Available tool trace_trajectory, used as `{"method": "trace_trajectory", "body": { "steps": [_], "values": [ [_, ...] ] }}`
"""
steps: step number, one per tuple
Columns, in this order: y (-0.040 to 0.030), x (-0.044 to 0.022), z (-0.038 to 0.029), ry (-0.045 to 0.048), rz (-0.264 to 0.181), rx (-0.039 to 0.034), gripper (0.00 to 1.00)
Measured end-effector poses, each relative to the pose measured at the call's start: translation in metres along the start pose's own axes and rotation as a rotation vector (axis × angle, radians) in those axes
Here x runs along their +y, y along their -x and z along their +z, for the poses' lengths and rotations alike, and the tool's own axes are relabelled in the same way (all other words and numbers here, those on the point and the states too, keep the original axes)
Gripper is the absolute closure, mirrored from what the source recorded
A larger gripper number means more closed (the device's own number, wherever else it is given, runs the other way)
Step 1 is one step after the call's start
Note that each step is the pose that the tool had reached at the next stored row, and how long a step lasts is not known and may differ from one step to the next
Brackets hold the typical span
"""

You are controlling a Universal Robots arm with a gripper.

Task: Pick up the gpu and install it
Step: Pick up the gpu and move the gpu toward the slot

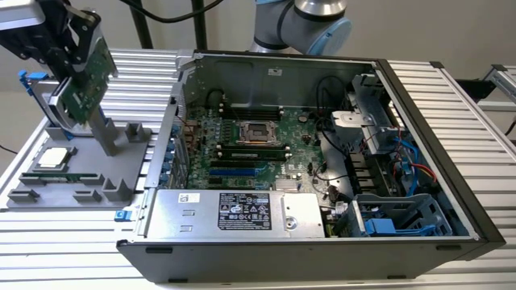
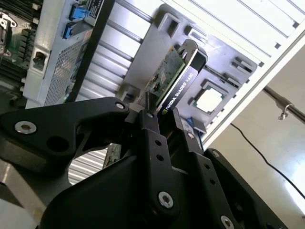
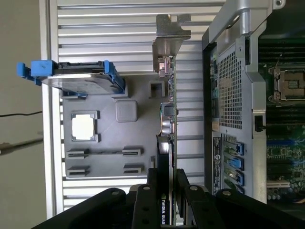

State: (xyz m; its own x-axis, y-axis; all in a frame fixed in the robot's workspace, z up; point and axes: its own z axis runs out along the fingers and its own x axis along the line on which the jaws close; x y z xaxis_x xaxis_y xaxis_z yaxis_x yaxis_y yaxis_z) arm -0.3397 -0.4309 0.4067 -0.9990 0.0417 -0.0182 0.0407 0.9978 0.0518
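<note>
Exterior view, table: ribbed silver metal slats that carry everything else.
Computer case: black tower lying on its side, open face up, over the middle of the table and reaching toward the edge on the exterior view's right.
Robot arm: grey and light blue joint rising behind the far wall of the case.
Motherboard: green, flat on the floor of the case, with an empty processor socket near its middle.
Power supply: silver box along the near wall of the case.
Tray: grey moulded holder on the table beside the case, by the table edge on the exterior view's left.
Hard drive: silver, in a blue frame, standing on edge at the tray's far edge.
Gpu: green card held up over the tray's far part, tilted, black cooler on one face; in the first wrist view it is seen edge-on with its silver bracket at the end away from the gripper. Its lower end is near a tall grey upright of the tray; whether it touches the tray I cannot tell.
Gripper: black; fingers clamped on the gpu, one on each face.
Processor chip: square, silver, flat in a pocket by the tray's outer edge.
Memory stick: thin and green, lying in holders near the tray's near edge.
</note>
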Motion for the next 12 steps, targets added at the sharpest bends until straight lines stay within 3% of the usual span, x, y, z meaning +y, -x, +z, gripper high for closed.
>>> {"method": "trace_trajectory", "body": {
  "steps": [12],
  "values": [
    [0.0001,0.0004,-0.007,0.0,0.0,0.0,1.0]
  ]
}}
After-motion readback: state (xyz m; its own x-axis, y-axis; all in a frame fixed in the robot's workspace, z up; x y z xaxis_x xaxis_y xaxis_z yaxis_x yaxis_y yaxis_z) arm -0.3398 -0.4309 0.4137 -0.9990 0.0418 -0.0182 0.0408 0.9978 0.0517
